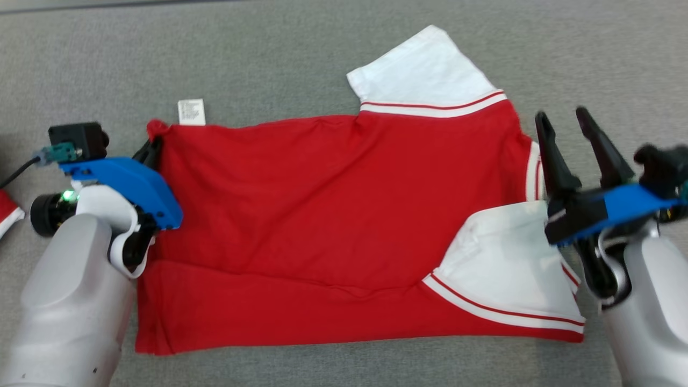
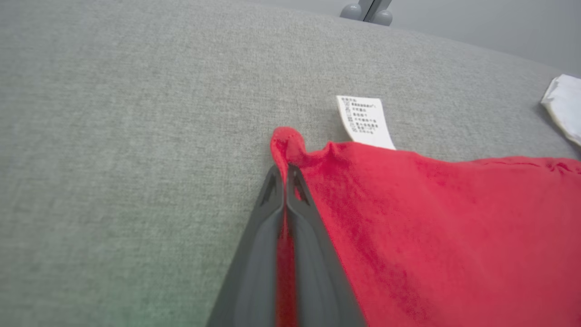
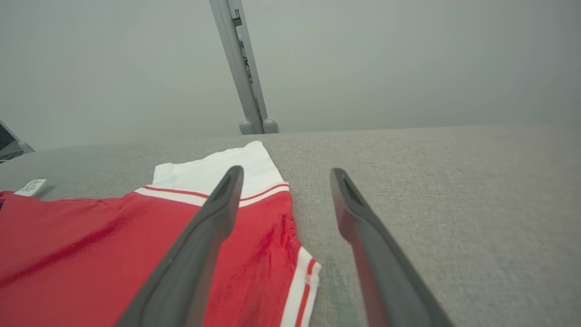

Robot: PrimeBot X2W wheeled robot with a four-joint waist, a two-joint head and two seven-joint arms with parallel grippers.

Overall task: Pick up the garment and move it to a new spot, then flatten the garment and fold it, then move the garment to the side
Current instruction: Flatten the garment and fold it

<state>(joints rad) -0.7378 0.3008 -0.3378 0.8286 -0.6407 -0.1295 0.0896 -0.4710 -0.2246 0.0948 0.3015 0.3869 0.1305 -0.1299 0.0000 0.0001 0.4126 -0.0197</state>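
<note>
Pinching garment [image 2: 431, 218] corner, left gripper [image 2: 285, 171]; right gripper [image 3: 283, 175] spread wide.

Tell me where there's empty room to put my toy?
Bare gray table lies beyond the red shirt, between its care tag and far white sleeve; more to that sleeve's right. Crowded: the shirt's ends, where the left gripper pinches a corner and the right gripper hovers open.

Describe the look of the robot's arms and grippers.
Pale grey forearms; blue wrist brackets with black camera modules. The left gripper and right gripper each have two long dark tapering fingers. A dark cable and green light mark the left wrist.
</note>
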